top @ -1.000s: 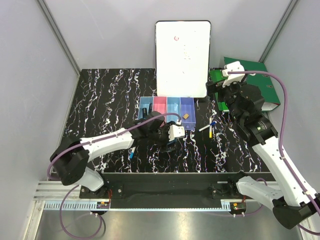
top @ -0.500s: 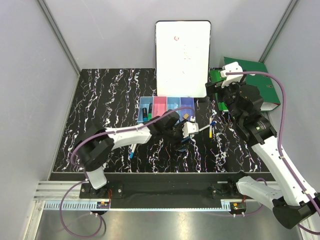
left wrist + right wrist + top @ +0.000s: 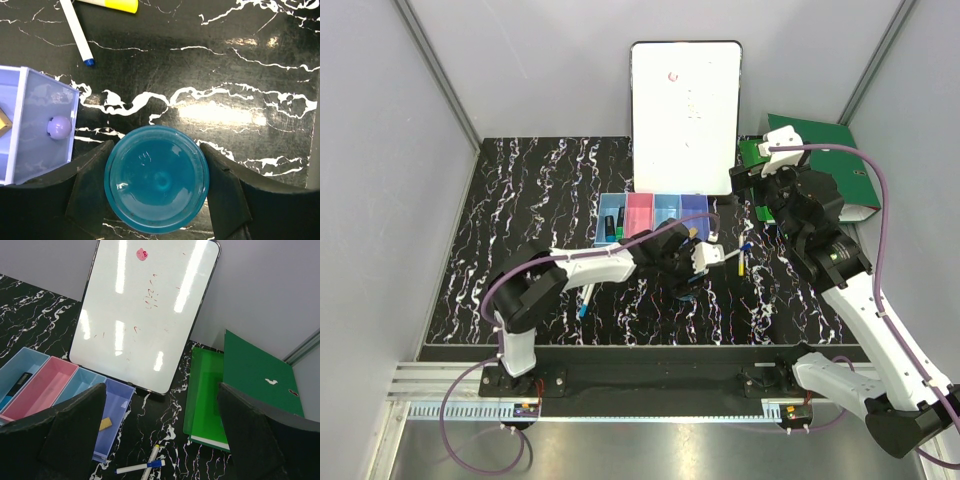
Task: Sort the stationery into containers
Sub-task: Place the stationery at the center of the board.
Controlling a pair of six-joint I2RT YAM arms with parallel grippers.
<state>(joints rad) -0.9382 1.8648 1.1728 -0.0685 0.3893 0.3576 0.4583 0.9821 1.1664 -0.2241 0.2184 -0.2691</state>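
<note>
Desk [image 3: 520,200]: black with white veining. White board [image 3: 686,115] stands upright at the far edge. Green binder [image 3: 830,160] lies at the far right, with its cover open.

Right pincer [image 3: 161,405]: jaws spread wide, holding nothing, up above the desk near the binder and facing the board.

Left pincer [image 3: 156,186]: clamped on the blue plastic cup [image 3: 156,170], one finger touching each side. The cup is just beside the near corner of the purple-blue bin. Cannot tell whether it touches the desk.

Bins [image 3: 638,215]: a row of four in front of the board. The pink one is empty.

Green-black marker [image 3: 610,225]: in the leftmost light blue bin.

Two pens [image 3: 735,255], one with a blue end and one with a yellow end, lie on the desk right of the bins. A third pen [image 3: 583,300] lies on the near side of the left forearm.

Tan block [image 3: 105,424]: in the purple-blue bin.
</note>
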